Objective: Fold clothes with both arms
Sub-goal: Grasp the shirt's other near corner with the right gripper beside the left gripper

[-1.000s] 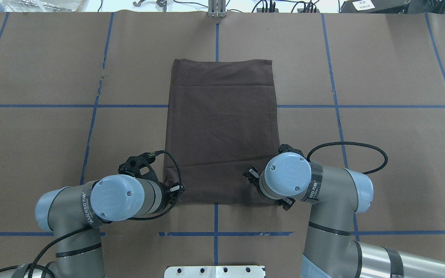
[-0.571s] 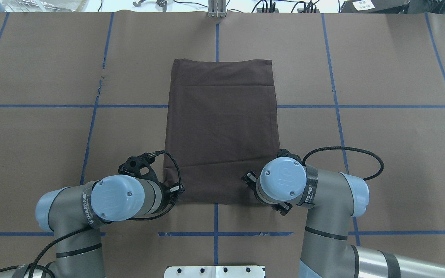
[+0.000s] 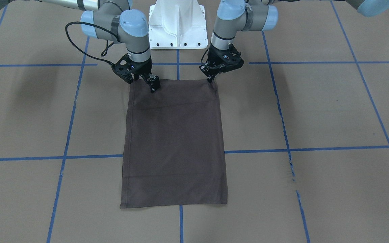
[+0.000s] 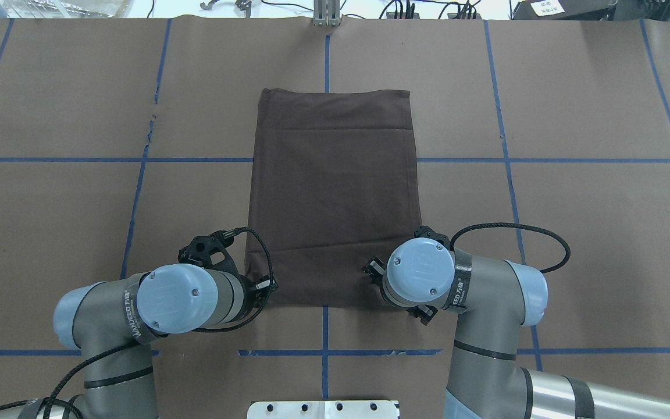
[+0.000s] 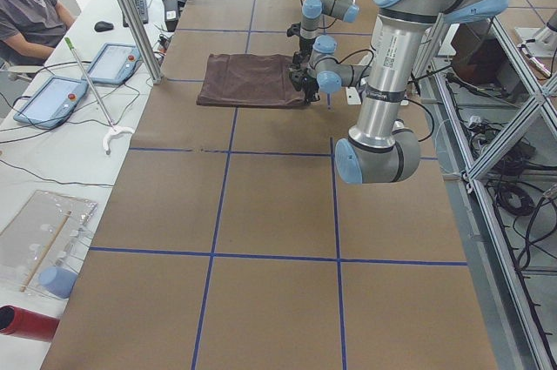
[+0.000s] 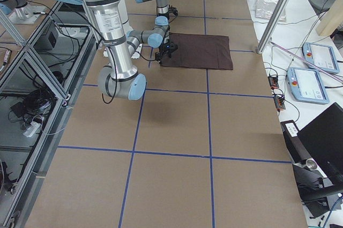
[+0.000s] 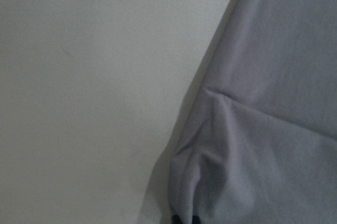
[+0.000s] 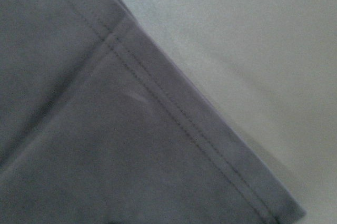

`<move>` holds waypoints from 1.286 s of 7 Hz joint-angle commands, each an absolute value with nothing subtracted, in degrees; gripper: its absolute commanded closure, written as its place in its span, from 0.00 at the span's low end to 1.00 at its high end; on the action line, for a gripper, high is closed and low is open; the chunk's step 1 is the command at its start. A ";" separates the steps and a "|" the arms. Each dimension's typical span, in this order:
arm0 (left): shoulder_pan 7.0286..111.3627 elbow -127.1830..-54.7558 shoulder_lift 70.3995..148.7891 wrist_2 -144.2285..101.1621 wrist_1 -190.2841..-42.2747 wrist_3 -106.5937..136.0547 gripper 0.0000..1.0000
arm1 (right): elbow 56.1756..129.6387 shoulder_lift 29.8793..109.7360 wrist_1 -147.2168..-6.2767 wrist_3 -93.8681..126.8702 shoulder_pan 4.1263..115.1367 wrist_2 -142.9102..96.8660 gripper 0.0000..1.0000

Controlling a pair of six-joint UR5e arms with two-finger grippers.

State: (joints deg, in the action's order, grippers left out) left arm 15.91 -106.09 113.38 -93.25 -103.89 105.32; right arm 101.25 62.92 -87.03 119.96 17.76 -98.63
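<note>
The dark grey-brown T-shirt (image 4: 332, 198) lies flat on the table as a folded rectangle, also seen in the front view (image 3: 174, 141). My left gripper (image 3: 211, 80) is shut on the shirt's near left corner. The left wrist view shows the fabric (image 7: 263, 129) puckered at the fingertips (image 7: 184, 218). My right gripper (image 3: 144, 82) is open, its fingers spread low over the shirt's near right corner. The right wrist view shows only the flat stitched hem (image 8: 174, 113). Collar and lettering are hidden.
The table is covered in brown paper (image 4: 573, 233) with blue tape lines (image 4: 137, 198). The white pedestal (image 3: 177, 27) stands behind the shirt's near edge. Tablets (image 5: 109, 63) and a seated operator (image 5: 30, 9) are at the left edge in the exterior left view.
My right arm has shifted a little left and toward the robot, its gripper still over the shirt's near right corner. The left arm and the shirt have not moved.
</note>
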 commanded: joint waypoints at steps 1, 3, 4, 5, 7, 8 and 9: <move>16.00 -106.08 113.38 -93.25 -103.89 105.29 1.00 | 101.51 62.84 -87.19 119.97 17.75 -98.70 0.13; 16.00 -106.08 113.38 -93.25 -103.89 105.29 1.00 | 101.86 62.93 -87.28 119.97 17.84 -98.79 0.54; 16.00 -106.08 113.38 -93.25 -103.89 105.29 1.00 | 101.95 62.84 -87.28 119.97 17.84 -98.79 0.70; 16.00 -106.08 113.38 -93.25 -103.89 105.29 1.00 | 102.13 62.84 -87.28 119.88 17.84 -98.79 0.80; 16.00 -106.00 113.38 -93.25 -103.89 105.29 1.00 | 102.04 62.05 -88.06 119.88 17.84 -98.79 0.91; 16.00 -106.08 113.38 -93.25 -103.89 105.29 1.00 | 102.04 61.96 -88.07 119.88 17.84 -98.70 1.00; 16.00 -106.00 113.38 -93.25 -103.89 105.29 1.00 | 101.95 61.53 -88.07 119.80 17.93 -98.70 1.00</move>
State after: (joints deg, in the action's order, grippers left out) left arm 16.00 -106.04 113.38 -93.25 -103.89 105.29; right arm 102.00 61.98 -88.01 119.86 17.85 -98.73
